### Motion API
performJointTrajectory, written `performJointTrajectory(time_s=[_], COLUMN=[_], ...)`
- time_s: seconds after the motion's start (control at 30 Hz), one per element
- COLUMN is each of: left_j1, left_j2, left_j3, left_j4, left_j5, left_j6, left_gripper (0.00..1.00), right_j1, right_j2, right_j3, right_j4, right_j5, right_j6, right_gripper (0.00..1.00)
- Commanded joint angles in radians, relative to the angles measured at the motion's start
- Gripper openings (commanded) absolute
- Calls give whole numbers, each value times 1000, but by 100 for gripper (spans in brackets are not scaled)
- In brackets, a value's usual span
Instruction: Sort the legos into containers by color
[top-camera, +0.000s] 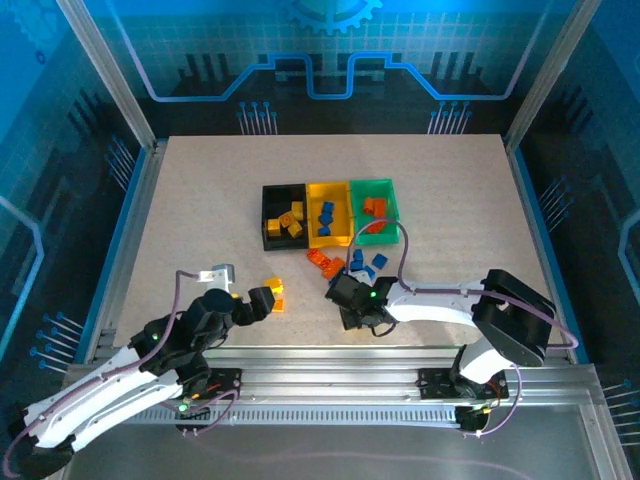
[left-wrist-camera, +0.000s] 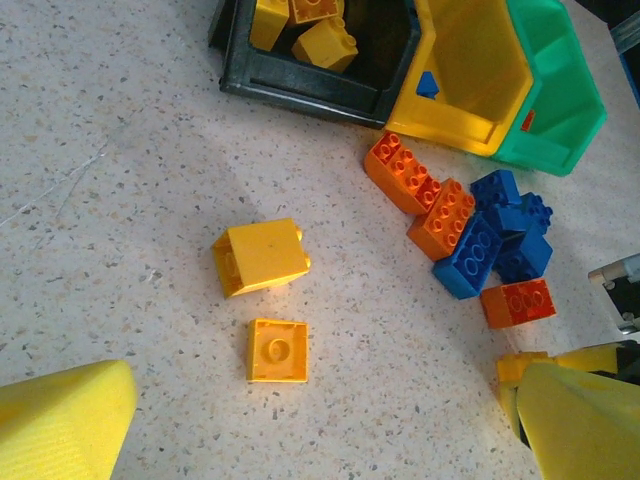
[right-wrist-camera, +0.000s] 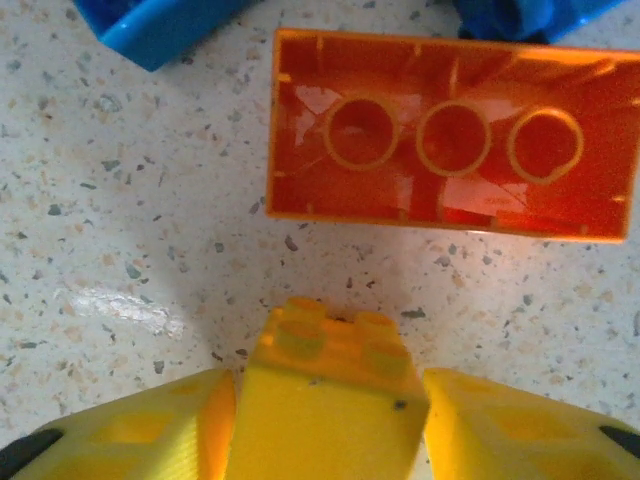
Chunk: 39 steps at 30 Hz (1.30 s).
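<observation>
My right gripper (right-wrist-camera: 325, 395) is clamped on a yellow brick (right-wrist-camera: 330, 370), with a finger pressed to each side. Right ahead of it, an upturned orange brick (right-wrist-camera: 455, 145) lies across the path, and blue bricks (right-wrist-camera: 150, 25) sit just beyond. My left gripper (left-wrist-camera: 320, 400) gapes wide, with two loose yellow bricks (left-wrist-camera: 262, 255) just in front of it. Farther ahead is the row of bins: the black bin (top-camera: 284, 187) holds yellow pieces, the yellow bin (top-camera: 330, 185) holds blue, and the green bin (top-camera: 372, 182) holds orange.
</observation>
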Motion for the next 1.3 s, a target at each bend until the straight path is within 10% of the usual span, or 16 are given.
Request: performJointTrajectory(time_s=[0.0,0.4,1.27], left_j1=[9,11,19], left_j2=[-11,-10,26], left_j3=[-20,-46,-27], left_j4=[12,31,24], left_j5=[-10,-12,43], left_j6=[-21,-39,-44], left_gripper=[99,99,99], right_j1=[10,-39,-313], right_j2=[-18,-128,779], right_j3=[6,225,1334], right_j4=[15,45,-9], right_j5=[19,-79,-165], right_j6=[-1,-265,-318], right_gripper=[44,37,47])
